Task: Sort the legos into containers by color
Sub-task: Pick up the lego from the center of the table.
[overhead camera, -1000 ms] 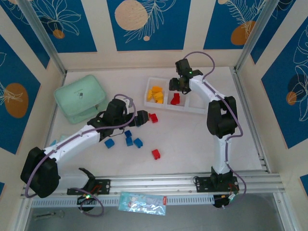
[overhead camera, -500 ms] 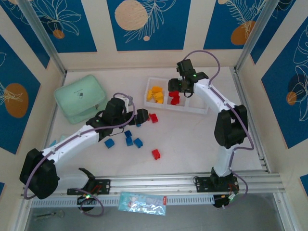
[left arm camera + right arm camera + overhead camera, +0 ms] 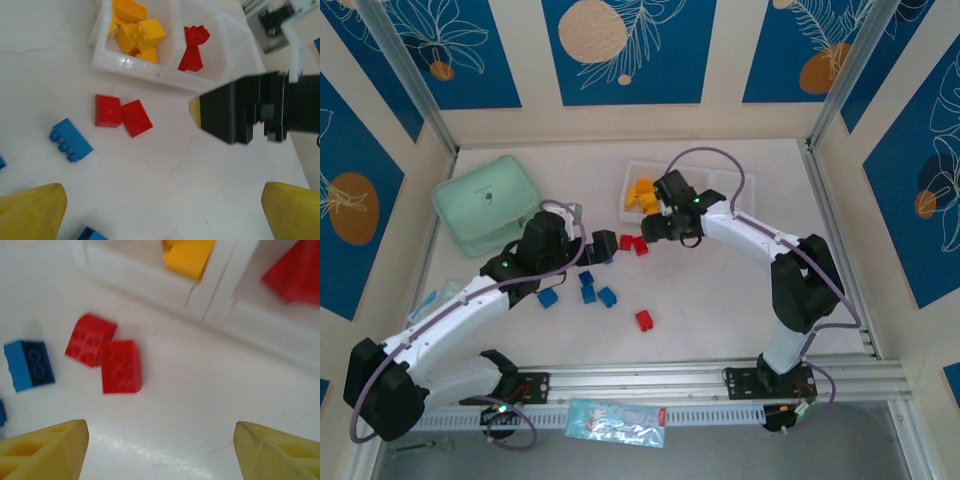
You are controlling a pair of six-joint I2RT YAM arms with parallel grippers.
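Two red legos (image 3: 633,243) lie side by side on the table just in front of the tray of containers (image 3: 638,168). The same red pair (image 3: 122,114) shows in the left wrist view, and again as a red pair (image 3: 107,354) in the right wrist view. My right gripper (image 3: 650,228) hovers open just right of them, empty (image 3: 162,450). My left gripper (image 3: 605,247) stands open on their left, empty (image 3: 162,215). Yellow legos (image 3: 135,30) fill the left compartment and red legos (image 3: 194,42) lie in the middle one. Several blue legos (image 3: 590,290) and one red lego (image 3: 644,320) lie nearer me.
A mint-green lidded box (image 3: 487,203) sits at the back left. The right arm's black gripper body (image 3: 250,107) hangs over the tray's right end in the left wrist view. A blue brick (image 3: 71,140) lies left of the red pair. Walls close the table on three sides.
My right arm swung from over the tray's middle compartment toward me and left to above the table beside the red pair, jaws widening. My left gripper drew back slightly, uncovering the second red lego.
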